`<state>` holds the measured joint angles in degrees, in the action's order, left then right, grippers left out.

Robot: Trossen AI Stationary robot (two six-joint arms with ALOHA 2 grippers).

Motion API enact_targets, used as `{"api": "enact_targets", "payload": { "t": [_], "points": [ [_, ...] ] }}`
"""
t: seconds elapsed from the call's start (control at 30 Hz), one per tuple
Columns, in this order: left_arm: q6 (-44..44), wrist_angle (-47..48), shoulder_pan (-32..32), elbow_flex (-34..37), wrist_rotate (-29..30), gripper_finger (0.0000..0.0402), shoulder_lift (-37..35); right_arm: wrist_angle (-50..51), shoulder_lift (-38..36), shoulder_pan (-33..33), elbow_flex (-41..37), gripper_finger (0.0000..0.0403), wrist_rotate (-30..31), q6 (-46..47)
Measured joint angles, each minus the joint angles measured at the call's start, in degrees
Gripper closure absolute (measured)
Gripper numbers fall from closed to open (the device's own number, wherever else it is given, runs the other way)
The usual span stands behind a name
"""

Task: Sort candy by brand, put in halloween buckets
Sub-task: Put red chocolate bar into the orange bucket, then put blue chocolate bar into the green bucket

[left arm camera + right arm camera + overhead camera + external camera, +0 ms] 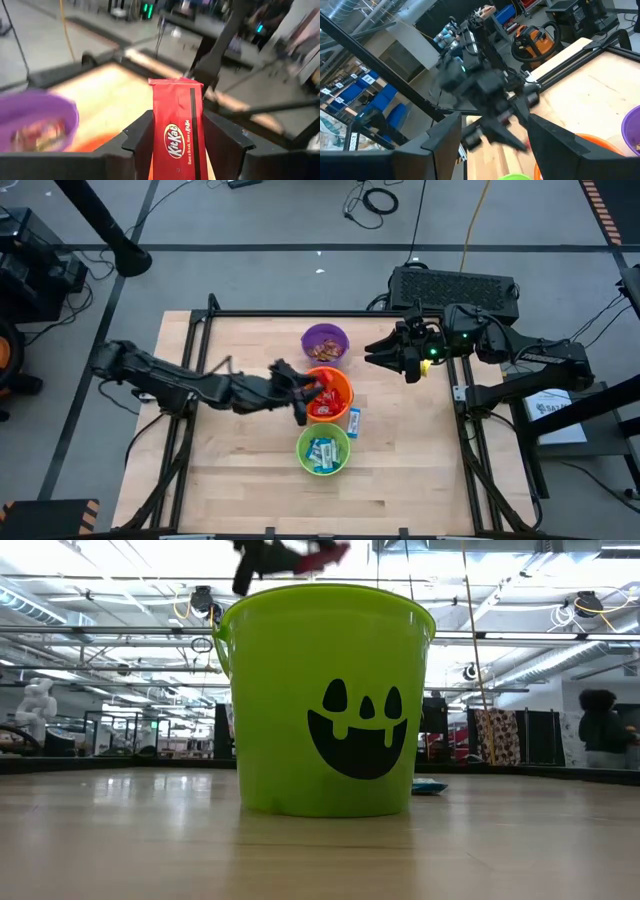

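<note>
While the left gripper pinches a red KitKat above the orange bucket, centre it over the rim before releasing; right gripper waits spread, beyond the bucket.

The red rectangular wrapped mini candy bar carries the brand "KitKat" in a white-and-red oval logo, with the smaller line "Have a Break, Have a KitKat" running lengthwise beside it. Nothing else reads legibly.
</note>
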<state>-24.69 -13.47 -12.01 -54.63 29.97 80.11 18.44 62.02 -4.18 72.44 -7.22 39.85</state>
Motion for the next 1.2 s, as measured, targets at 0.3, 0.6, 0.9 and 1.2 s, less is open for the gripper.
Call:
{"api": "enact_targets", "payload": {
  "t": [0.3, 0.6, 0.9, 1.2],
  "points": [
    [-4.93, 1.00, 3.13, 0.02, -4.15, 0.0167, 5.60, 7.31, -0.02, 0.05, 0.00, 0.0186, -0.01, -0.01],
    [-6.54, 5.34, 5.07, -1.70, -8.84, 0.0123, 0.37, 26.32, 0.31, 7.34, -1.60, 0.0186, 7.70, 1.50],
    [-6.55, 16.44, 4.79, -5.48, -8.87, 0.0123, -7.73, 2.71, 0.34, 17.49, -24.37, 0.0186, 12.70, 4.12],
    [-7.23, 21.14, 4.14, -5.44, -7.62, 0.0123, -8.86, -27.28, 5.12, 17.74, -46.30, 0.0186, 23.85, 2.53]
  ]
}}
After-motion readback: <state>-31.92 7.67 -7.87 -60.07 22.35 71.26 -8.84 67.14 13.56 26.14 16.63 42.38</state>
